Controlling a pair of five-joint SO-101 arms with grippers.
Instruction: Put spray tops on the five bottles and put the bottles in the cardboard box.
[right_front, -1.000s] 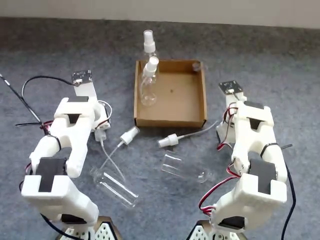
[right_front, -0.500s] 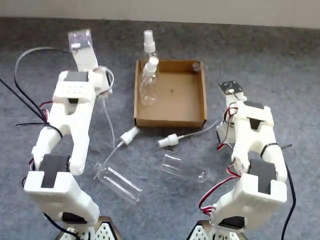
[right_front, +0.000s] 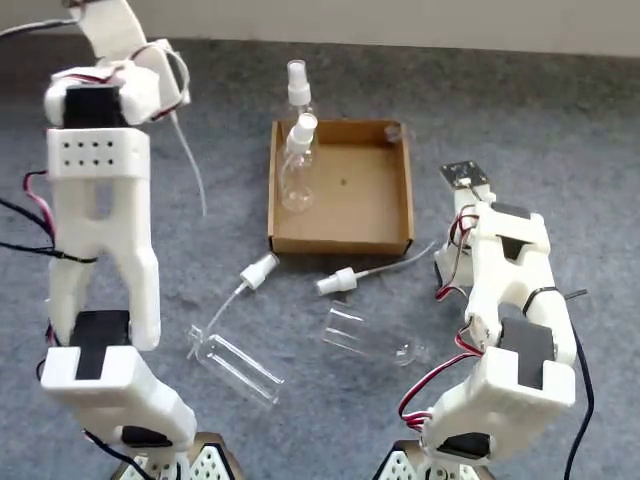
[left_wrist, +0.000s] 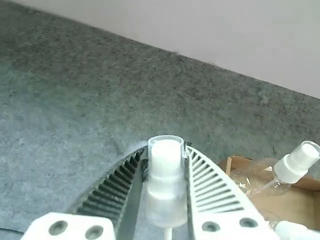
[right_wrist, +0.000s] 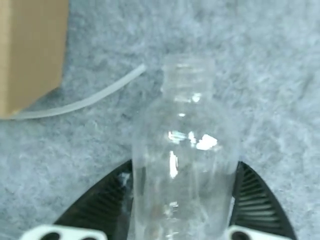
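Carpet (right_front: 560, 120) is speckled grey, and the wall (left_wrist: 225, 30) is off-white. Box (right_front: 340, 243) is plain cardboard brown. The bottle (right_wrist: 187, 100) is totally clear, just white glints on it. The top (left_wrist: 165, 175) is white, a bit frosted lower down. Left arm (right_front: 100, 220) and right arm (right_front: 510, 290) both have white shells, black motor blocks, and red and black wires (right_front: 455, 235). Left gripper (left_wrist: 165, 151) has one black ribbed finger (left_wrist: 117, 182) and one white ribbed one. Right gripper (right_wrist: 183, 167) is black and ribbed on both sides.
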